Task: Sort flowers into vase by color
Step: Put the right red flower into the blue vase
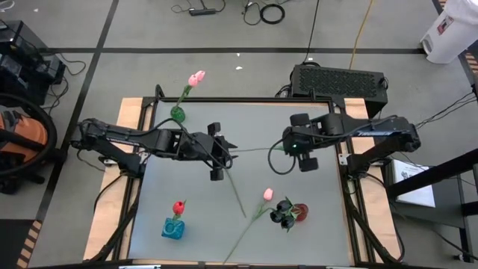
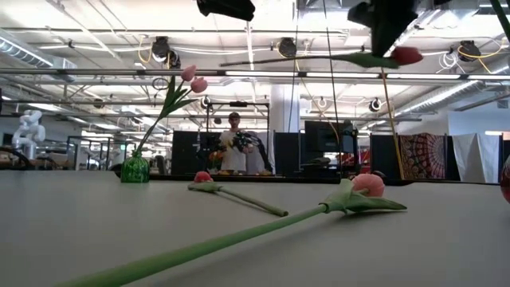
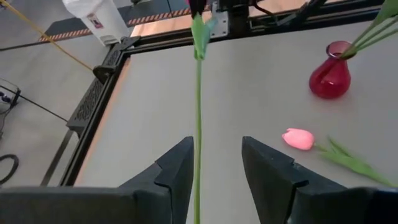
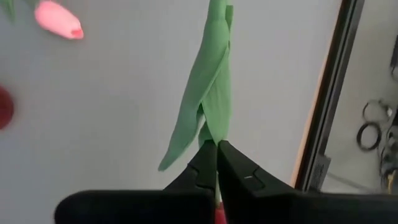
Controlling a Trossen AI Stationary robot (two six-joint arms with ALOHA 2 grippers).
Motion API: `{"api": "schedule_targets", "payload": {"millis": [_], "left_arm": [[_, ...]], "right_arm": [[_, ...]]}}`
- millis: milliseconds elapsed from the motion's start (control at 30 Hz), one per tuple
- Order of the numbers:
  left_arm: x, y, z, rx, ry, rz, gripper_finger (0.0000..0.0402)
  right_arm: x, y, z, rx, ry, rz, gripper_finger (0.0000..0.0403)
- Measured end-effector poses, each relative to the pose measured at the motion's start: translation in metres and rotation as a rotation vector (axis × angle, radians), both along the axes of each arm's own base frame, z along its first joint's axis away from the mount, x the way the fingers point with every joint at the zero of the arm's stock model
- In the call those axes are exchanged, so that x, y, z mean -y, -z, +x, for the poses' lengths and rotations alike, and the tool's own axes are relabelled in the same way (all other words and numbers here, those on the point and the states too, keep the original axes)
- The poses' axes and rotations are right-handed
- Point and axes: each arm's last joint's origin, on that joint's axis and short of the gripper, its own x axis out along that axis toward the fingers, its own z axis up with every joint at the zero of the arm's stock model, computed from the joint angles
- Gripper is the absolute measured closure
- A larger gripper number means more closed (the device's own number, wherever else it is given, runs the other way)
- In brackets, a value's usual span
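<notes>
A red tulip hangs level above the table, its thin stem (image 1: 254,149) running between my two grippers and its head (image 2: 406,54) at the right end. My right gripper (image 4: 216,146) is shut on it by the leaf. My left gripper (image 3: 214,155) is open, and the stem's other end (image 3: 198,180) passes between its fingers, close to one of them. A pink tulip (image 1: 267,194) and another tulip (image 2: 203,177) lie flat on the table. The green vase (image 1: 178,113) holds pink flowers, the blue vase (image 1: 172,229) a red one, and the red vase (image 1: 299,214) black ones. My right gripper pinches the red tulip near the tips of its leaves, close to the head, between its two fingertips. The fingers come from above, slanting down, and lie across the stem. The flower is lifted clear and roughly level. My left gripper: I cannot tell whether a finger touches the stem.
The table has a raised dark frame (image 3: 124,50) around it. The red vase (image 3: 329,78) stands near the pink tulip (image 3: 298,139). A person (image 2: 233,151) stands far behind the table. A white container (image 1: 448,30) stands on the floor beyond the right corner.
</notes>
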Motion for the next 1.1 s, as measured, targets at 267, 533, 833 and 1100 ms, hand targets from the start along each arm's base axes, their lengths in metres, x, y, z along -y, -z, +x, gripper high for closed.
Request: {"api": "schedule_targets", "payload": {"millis": [267, 533, 833, 1100], "left_arm": [[-0.004, 0.001, 0.000, -0.010, -0.013, 0.002, 0.0258], [-0.013, 0.003, 0.003, -0.013, -0.032, -0.008, 0.0258], [-0.020, 0.009, 0.010, -0.024, -0.015, -0.011, 0.0258], [-0.022, 0.008, 0.013, -0.004, -0.009, 0.048, 0.0258]], "right_arm": [[-0.001, 0.000, 0.016, 0.135, -0.099, -0.017, 0.0403], [-0.003, -0.004, 0.026, 0.233, -0.163, 0.004, 0.0403], [-0.003, -0.008, 0.031, 0.289, -0.209, -0.022, 0.0403], [-0.004, 0.001, 0.037, 0.242, -0.197, -0.014, 0.0403]]}}
